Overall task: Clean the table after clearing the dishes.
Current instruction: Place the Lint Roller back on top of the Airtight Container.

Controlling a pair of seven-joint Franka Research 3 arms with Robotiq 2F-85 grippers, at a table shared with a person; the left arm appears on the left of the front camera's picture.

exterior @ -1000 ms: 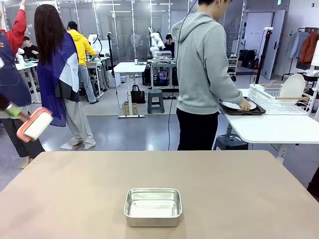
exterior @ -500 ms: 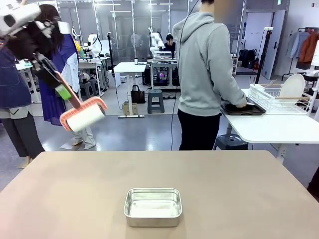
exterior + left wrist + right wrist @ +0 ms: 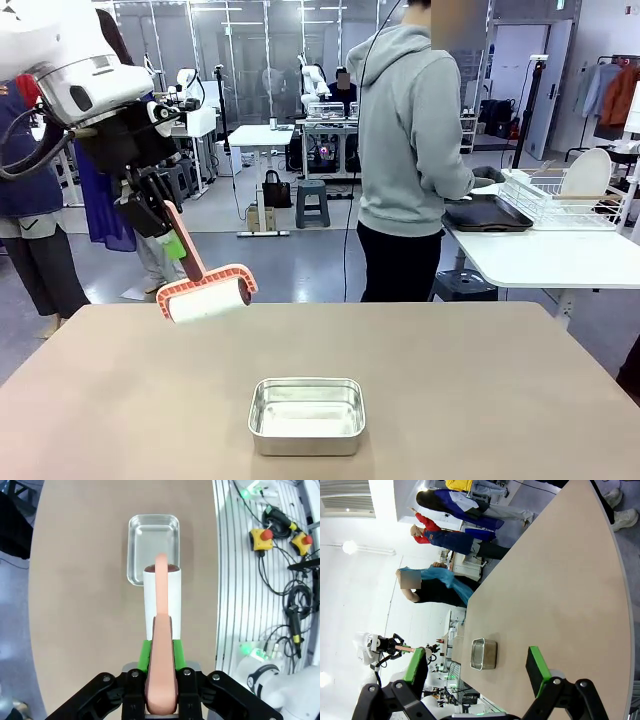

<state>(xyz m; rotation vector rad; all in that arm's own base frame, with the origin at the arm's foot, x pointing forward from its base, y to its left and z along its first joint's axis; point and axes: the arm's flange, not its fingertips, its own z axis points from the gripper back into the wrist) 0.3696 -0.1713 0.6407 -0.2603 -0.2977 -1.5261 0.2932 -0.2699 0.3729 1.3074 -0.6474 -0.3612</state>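
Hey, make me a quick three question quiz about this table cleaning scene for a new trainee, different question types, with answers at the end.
1. True or false: the left gripper has its jaws shut on the handle of the lint roller.
2. Multiple choice: what sits on the table? A) a steel pan B) two white plates C) a mug
3. Fill in: the right gripper has its jaws ____, with nothing between them.

Key
1. True. In the left wrist view the green pads clamp the salmon handle.
2. A. The steel pan sits near the middle of the near edge.
3. Open.
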